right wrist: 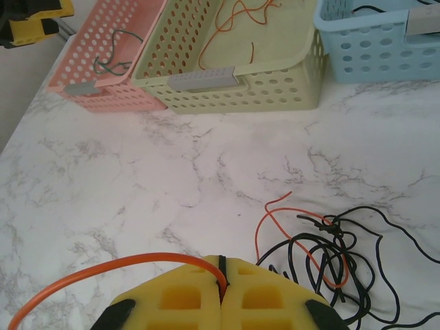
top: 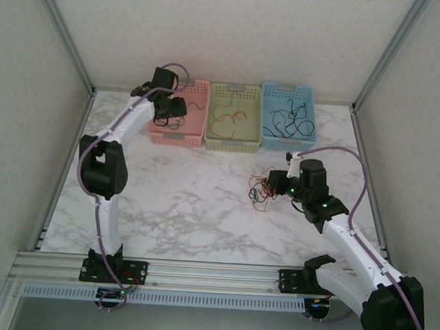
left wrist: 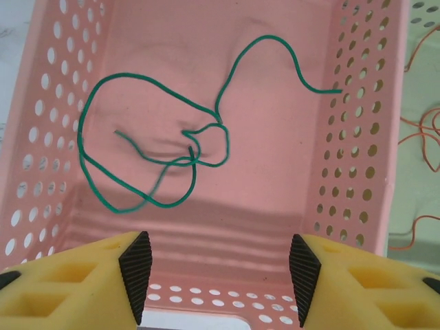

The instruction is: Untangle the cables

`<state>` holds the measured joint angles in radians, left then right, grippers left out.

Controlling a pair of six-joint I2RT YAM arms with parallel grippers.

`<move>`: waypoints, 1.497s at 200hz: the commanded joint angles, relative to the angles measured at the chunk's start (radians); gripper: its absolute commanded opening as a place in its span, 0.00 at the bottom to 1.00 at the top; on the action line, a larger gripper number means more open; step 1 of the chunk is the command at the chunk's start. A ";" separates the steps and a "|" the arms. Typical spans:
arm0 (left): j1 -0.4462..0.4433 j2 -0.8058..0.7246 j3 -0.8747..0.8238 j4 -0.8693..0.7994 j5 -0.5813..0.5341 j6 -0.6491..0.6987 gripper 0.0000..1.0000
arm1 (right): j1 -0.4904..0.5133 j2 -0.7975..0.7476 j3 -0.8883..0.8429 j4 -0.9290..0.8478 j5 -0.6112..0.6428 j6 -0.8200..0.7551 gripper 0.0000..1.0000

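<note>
Right wrist view puts the tangle (right wrist: 330,254) of thin black and red-orange cables on the marble table (right wrist: 137,185), just ahead and to the right of the right gripper (right wrist: 221,283). That gripper is clenched on one orange cable (right wrist: 137,258), which leaves the closed pads and arcs off to the left, so its long axis runs crosswise, away from the knot. Whether its other end feeds back into the tangle is hidden beneath the fingers.

By my judgement, the coming move turns on drawing this strand leftward, away from the heap on the right, and the right arm is plainly the nearer one. The wires look limp and smooth-jacketed, lying over one another in loose coils. A strand should slide free unless a loop cinches.

Well apart at the far side, the left gripper (left wrist: 220,265) hangs spread and empty above the pink basket (left wrist: 350,137), where a single green cable (left wrist: 206,129) lies curled on the floor. Beside it stand the green basket (right wrist: 240,89), holding orange wires, and the blue basket (right wrist: 371,51), all of perforated plastic.
</note>
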<state>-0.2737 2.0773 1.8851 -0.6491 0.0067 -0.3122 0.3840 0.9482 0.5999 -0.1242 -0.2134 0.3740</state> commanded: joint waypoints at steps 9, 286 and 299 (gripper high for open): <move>-0.005 -0.240 -0.151 0.069 0.096 -0.012 0.58 | 0.001 -0.033 0.018 -0.027 -0.029 0.002 0.00; -0.464 -0.872 -0.844 0.607 0.519 0.043 0.71 | 0.027 0.276 1.058 0.058 -0.170 0.387 0.00; -0.503 -0.824 -0.799 0.626 0.491 0.076 0.72 | 0.029 0.271 1.038 0.060 -0.161 0.396 0.00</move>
<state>-0.7139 1.1851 1.0039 -0.0471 0.5091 -0.3260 0.4049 1.2289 1.6535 -0.0937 -0.3931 0.7452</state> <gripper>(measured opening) 0.710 0.040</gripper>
